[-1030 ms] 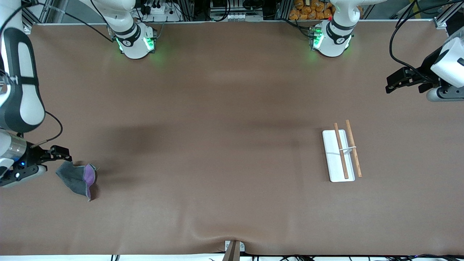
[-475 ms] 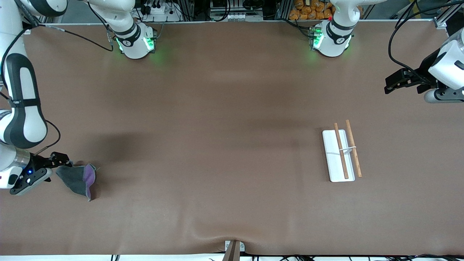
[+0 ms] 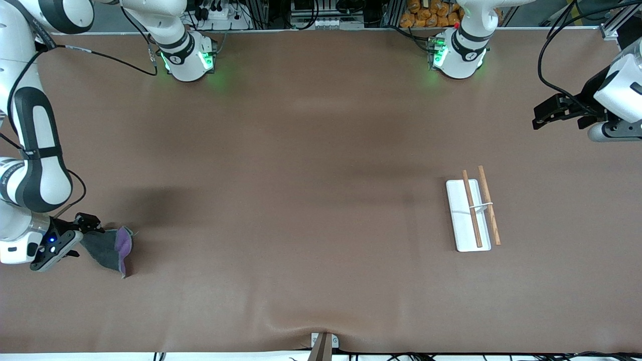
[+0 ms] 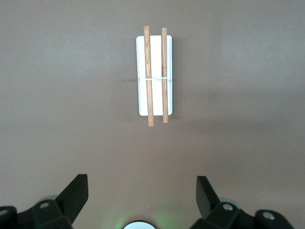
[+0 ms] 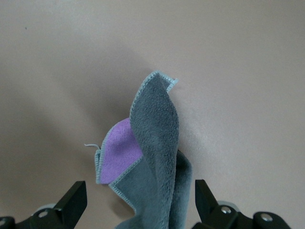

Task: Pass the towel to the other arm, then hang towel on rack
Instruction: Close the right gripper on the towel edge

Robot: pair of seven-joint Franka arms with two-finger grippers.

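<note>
The towel [image 3: 109, 249] is a small soft cloth with a fluffy, short pile. It is dark grey on the outside, and one folded part shows a purple face. A thin light stitched border runs along its edge, and a loose thread comes out near the purple part. It lies crumpled on the brown table cover [image 3: 301, 200], which looks smooth and matte, with a small wrinkle at the edge nearest to the front camera. The towel is at the right arm's end of the table.

The right gripper [image 3: 84, 236] is at one end of the towel. Its black fingers [image 5: 71, 202] stand wide apart, and in the right wrist view the grey cloth lies between them, closer to one finger than to the other. They are not closed on the cloth, and I cannot tell if they touch it.

The left gripper [image 3: 547, 113] waits in the air over the left arm's end of the table. Its black fingers [image 4: 74, 193] are also spread fully and hold nothing. The rack [image 3: 473, 210] lies well apart from these fingers. It has a flat white rectangular tray with rounded corners and a smooth surface. Two thin round rods of brown wood with visible grain run parallel along it, and a thin white crosspiece joins them.

I can read no writing on these things.
</note>
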